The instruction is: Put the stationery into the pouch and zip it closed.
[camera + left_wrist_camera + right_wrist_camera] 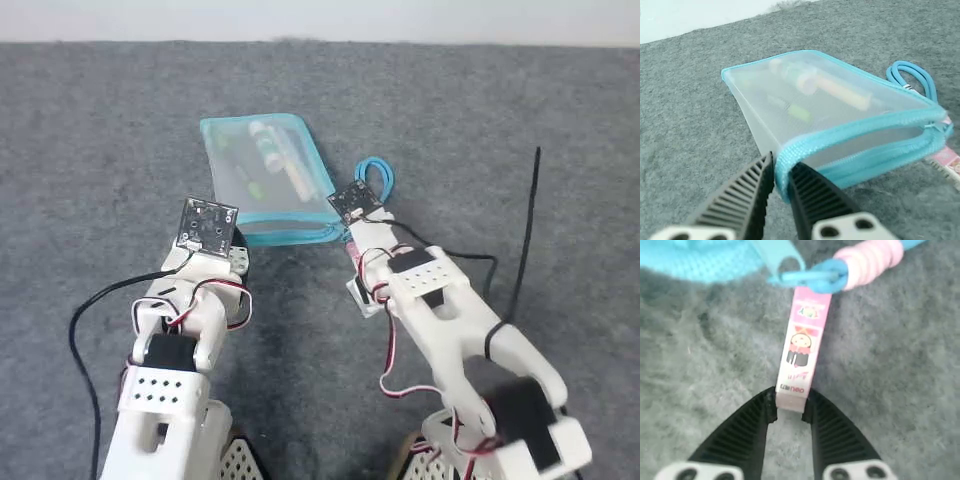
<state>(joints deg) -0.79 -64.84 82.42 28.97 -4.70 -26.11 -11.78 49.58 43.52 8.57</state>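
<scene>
Grey felt-like covering spans the table (100,120), with a pale wall strip at the far edge. I read the following state from the three views.

1. Pouch (265,175): translucent, trimmed in cyan zip tape, mouth gaping and one near corner held up off the table, near the table centre, just ahead of both arms. Some of the stationery (275,150) is inside it: several pen-like items with white, green and orange parts, visible through the wall (815,85).

2. Left gripper (781,165): jaws closed almost fully, pinching the cyan zip tape at the pouch's near corner. The tape stands up between the two ribbed fingers.

3. Right gripper (790,400): jaws parted only by the thickness of the pink-and-white stationery stick, whose near end is clamped between the fingertips. The stick runs straight from the gripper to the cyan zip pull (785,262), at the pouch's other near corner.

4. Blue strap loop (378,172): lies on the table just beside the pouch, on the right arm's side, joined at the pull next to a pink ribbed piece (870,255).

5. The zip is not fully closed.
</scene>
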